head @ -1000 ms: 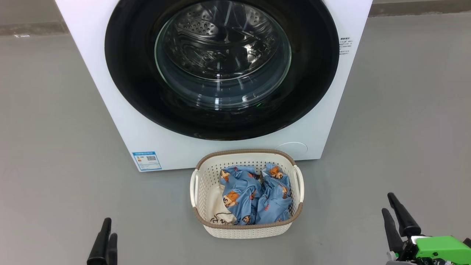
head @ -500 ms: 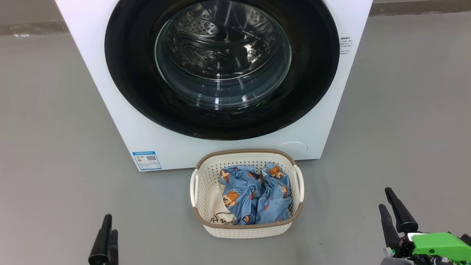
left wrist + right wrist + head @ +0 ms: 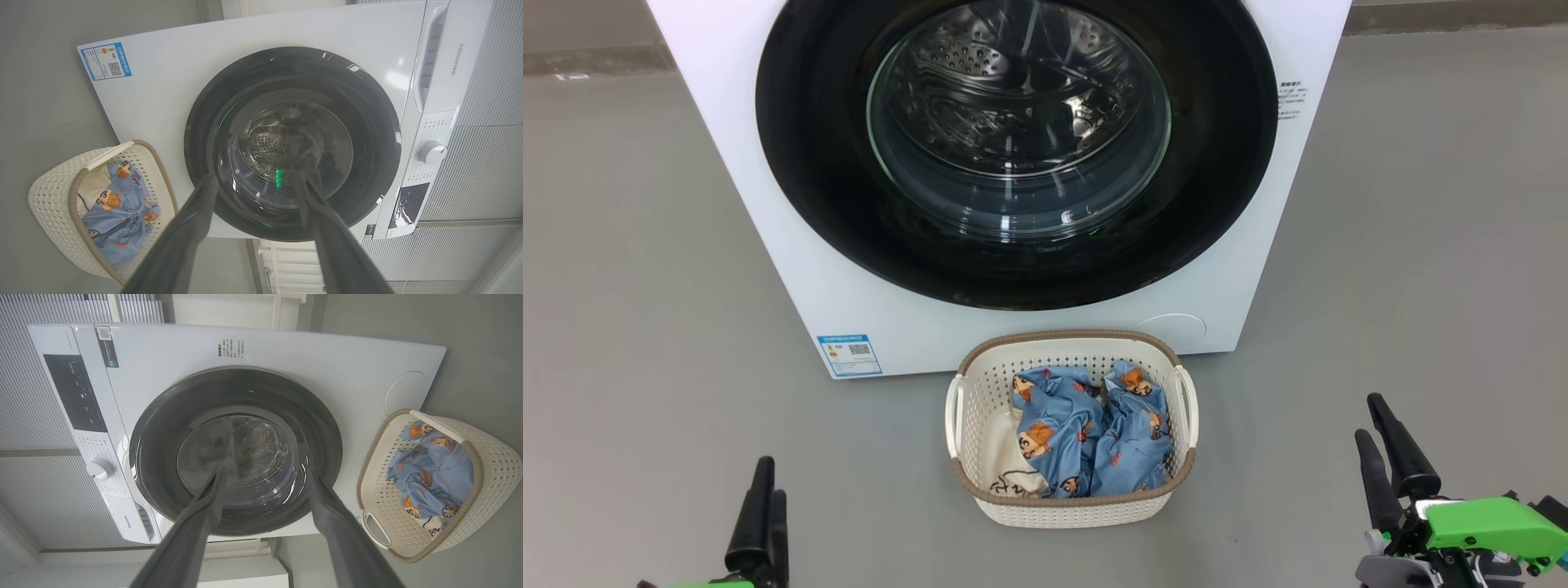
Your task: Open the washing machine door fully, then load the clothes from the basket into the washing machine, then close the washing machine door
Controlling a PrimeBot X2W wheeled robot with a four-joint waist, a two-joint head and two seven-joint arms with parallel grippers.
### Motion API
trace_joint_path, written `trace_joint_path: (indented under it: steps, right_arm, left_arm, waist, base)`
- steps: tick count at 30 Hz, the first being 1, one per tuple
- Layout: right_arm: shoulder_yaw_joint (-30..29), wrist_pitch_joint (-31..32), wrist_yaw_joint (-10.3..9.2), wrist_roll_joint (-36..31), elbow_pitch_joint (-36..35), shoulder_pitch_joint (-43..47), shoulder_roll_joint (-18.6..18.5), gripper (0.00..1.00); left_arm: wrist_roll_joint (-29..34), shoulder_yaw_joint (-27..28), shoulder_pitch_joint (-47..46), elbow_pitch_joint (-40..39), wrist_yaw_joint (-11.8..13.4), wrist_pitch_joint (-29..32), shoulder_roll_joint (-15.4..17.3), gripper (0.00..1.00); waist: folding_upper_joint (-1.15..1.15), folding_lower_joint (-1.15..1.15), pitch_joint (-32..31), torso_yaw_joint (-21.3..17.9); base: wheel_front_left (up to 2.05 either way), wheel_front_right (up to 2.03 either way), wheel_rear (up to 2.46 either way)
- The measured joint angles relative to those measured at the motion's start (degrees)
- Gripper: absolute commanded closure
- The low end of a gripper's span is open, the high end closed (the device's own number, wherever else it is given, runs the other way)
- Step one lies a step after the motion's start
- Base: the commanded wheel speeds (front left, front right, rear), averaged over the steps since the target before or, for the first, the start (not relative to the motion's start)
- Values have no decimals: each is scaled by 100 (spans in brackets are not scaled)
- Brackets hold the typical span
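Though parted wide, fingers of left gripper (image 3: 257, 179) and right gripper (image 3: 266, 473) alike, pinching nothing. Straight ahead of both sets of fingertips: the washing machine door (image 3: 1013, 273), closed flush on the washing machine (image 3: 768, 245). Between the two grippers, nearer than the machine: the basket (image 3: 1068, 510), holding the clothes (image 3: 1086, 441), touched by neither.
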Motion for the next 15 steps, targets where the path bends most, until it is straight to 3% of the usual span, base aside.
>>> trace_joint_path:
  steps: [15]
  right_arm:
    - [439, -345, 0, -403, -233, -156, -241, 0]
  left_arm:
    - [350, -231, -101, -127, 0, -271, 142, 0]
  waist:
    - [0, 0, 11, 4]
  base:
    - [0, 0, 0]
